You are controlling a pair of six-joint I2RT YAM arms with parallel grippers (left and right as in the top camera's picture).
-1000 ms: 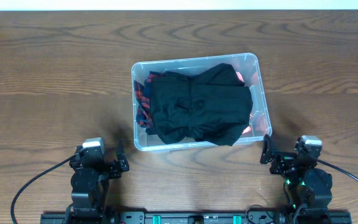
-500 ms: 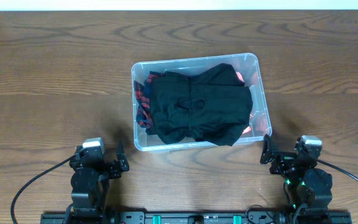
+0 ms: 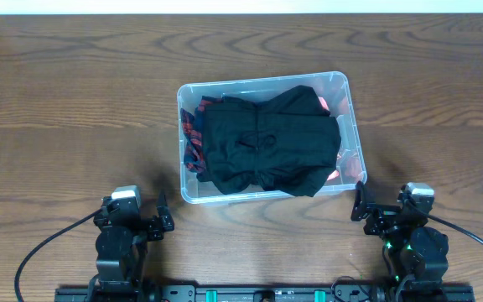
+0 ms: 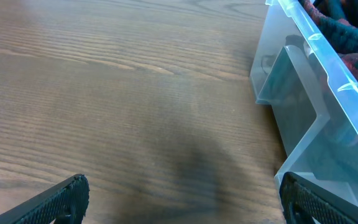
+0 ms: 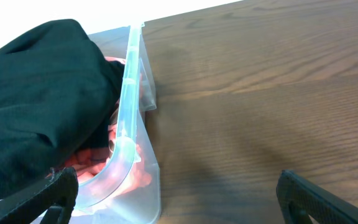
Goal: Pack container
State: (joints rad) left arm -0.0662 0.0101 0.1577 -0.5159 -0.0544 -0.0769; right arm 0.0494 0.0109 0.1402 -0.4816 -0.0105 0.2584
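Observation:
The clear plastic container [image 3: 348,109] stands in the middle of the wooden table. A black garment [image 3: 267,143] lies on top inside it, over a red plaid cloth [image 3: 190,134] at its left and an orange-red cloth [image 3: 342,155] at its right. My left gripper [image 3: 163,223] rests open and empty near the front edge, left of the container's near corner [image 4: 316,124]. My right gripper [image 3: 360,210] rests open and empty by the container's near right corner [image 5: 132,155], where the black garment [image 5: 36,93] bulges above the rim.
The brown wooden table [image 3: 74,109] runs all around the container. A white strip [image 3: 241,6] borders the far edge. Black cables [image 3: 40,252] trail from both wrists at the front.

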